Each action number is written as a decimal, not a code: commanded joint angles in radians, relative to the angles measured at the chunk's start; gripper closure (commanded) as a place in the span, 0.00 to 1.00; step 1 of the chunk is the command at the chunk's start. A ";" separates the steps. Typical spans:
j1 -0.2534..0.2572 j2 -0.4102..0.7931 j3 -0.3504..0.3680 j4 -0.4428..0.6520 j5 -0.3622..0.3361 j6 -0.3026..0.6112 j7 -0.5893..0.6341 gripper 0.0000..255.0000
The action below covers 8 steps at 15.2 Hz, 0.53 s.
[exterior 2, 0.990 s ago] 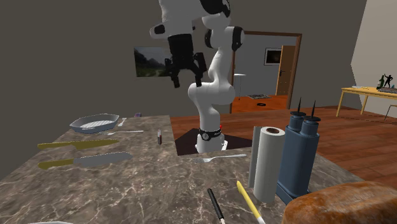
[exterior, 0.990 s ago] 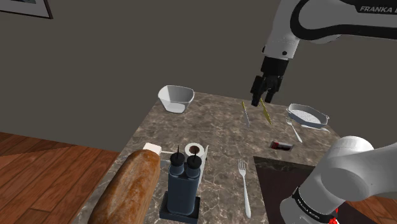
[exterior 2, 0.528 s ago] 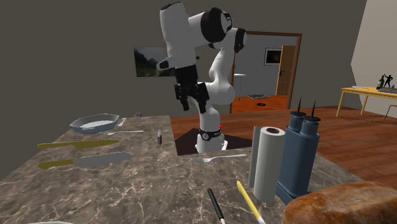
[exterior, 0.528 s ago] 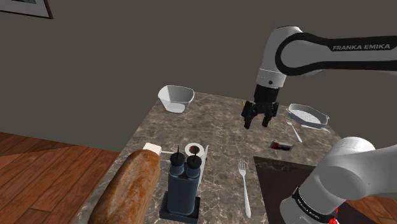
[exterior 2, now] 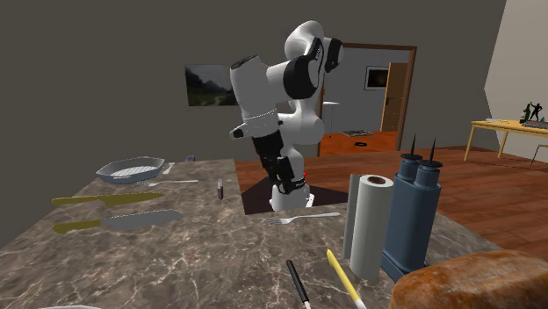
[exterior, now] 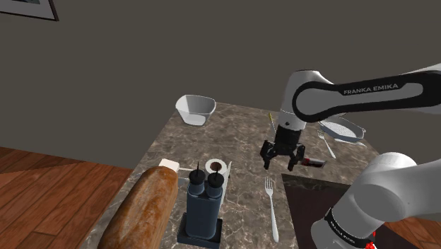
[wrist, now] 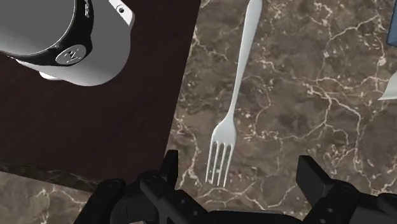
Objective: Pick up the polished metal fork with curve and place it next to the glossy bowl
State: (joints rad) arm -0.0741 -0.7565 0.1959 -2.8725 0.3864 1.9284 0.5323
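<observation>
**STATUS: HAND OVER FORK, GRASP NOT YET MADE**

**Shoulder view.** The hand (exterior: pixel 282 160) hung low over the marble worktop (exterior: pixel 233 134). Its fingers were spread, pointed downward and held nothing. The fork (exterior: pixel 271 205) lay flat on the worktop just beside the dark top of the stand (exterior: pixel 311 205), with its tines toward the hand. The white bowl (exterior: pixel 196 109) stood at the far corner of the worktop, toward this view's left, well apart from the fork. A second fork (exterior: pixel 326 144) lay beside a ribbed dish (exterior: pixel 343 129). Judging by the hand's aim, this was not the target.

**Second exterior view.** The arm (exterior 2: pixel 259 105) bent down toward the worktop. The fork (exterior 2: pixel 303 217) lay near the arm's base, between the base and an upright paper roll (exterior 2: pixel 369 226).

**Wrist view.** The two fingers (wrist: pixel 168 170) stood wide apart. The tines of the fork (wrist: pixel 219 159) showed in the gap between them and touched neither. The handle ran away from the hand along the edge of the stand's dark top. The fork rested on the worktop and was not held.

**Progress.** No part of the task was complete. By these views, the approach was nearly finished.

Steps remaining:
1. Lower the hand onto the fork.
2. Close the fingers on it.
3. Lift it.
4. Carry it across the worktop to the white bowl.
5. Set it down next to the bowl.
</observation>
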 commanded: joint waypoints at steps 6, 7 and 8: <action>0.034 0.102 0.080 -0.127 0.165 0.204 0.140 0.00; 0.040 0.115 0.086 -0.134 0.176 0.224 0.137 0.00; 0.047 0.128 0.091 -0.141 0.187 0.244 0.134 0.00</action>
State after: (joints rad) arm -0.0312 -0.6434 0.2825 -3.0062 0.5629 2.1505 0.6687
